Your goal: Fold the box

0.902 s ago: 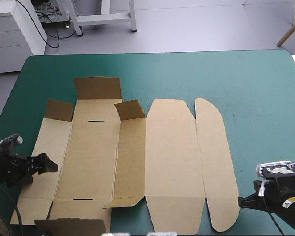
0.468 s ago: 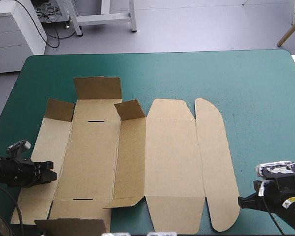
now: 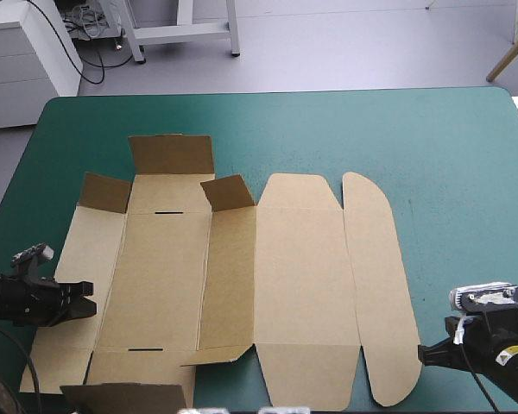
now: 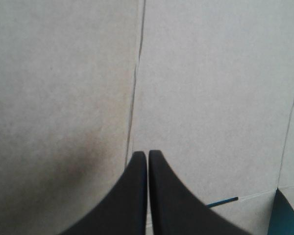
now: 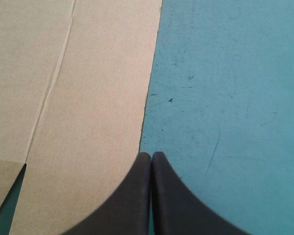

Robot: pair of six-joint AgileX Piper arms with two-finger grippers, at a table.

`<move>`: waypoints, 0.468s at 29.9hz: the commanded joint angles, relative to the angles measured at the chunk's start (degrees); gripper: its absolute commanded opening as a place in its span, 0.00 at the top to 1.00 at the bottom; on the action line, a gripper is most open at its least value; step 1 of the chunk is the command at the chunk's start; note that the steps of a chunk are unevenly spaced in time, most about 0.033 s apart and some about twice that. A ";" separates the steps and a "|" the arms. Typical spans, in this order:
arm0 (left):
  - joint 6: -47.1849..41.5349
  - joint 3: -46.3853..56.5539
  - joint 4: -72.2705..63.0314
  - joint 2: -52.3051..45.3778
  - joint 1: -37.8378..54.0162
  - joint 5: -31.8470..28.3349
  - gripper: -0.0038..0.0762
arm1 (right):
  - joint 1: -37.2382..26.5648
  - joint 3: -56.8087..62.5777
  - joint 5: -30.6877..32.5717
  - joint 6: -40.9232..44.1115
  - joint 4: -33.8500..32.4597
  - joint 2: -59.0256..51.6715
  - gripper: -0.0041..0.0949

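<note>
One brown box [image 3: 242,276], mostly flat on the teal-green counter [image 3: 449,147], walls not yet raised.
My left pincer [image 3: 86,299] sits fingers together over the box's left-hand panel, beside a crease [image 4: 134,88], placed, I judge, to work that side wall up; small flaps [image 3: 229,191] at the far end already stand. My right pincer [image 3: 423,354], likewise pressed together, waits at the rounded lid flap's [image 3: 380,285] outer edge.

It looks like a lab: a teal-green work table [image 3: 449,147], a white cabinet [image 3: 24,60], loose cables [image 3: 85,21] on grey floor [image 3: 354,43]
</note>
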 commanded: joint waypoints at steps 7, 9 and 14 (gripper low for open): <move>-2.83 -10.92 -3.30 -4.20 -0.17 5.70 0.96 | -0.09 -1.44 -2.57 -0.41 0.56 0.45 0.98; -4.42 -14.30 -3.33 -5.40 -0.17 5.70 0.96 | -0.09 -1.44 -2.57 -0.41 0.56 0.45 0.98; -7.59 -22.02 -6.20 -5.82 -0.17 5.46 0.96 | -0.09 -1.44 -2.57 -0.41 0.56 0.45 0.98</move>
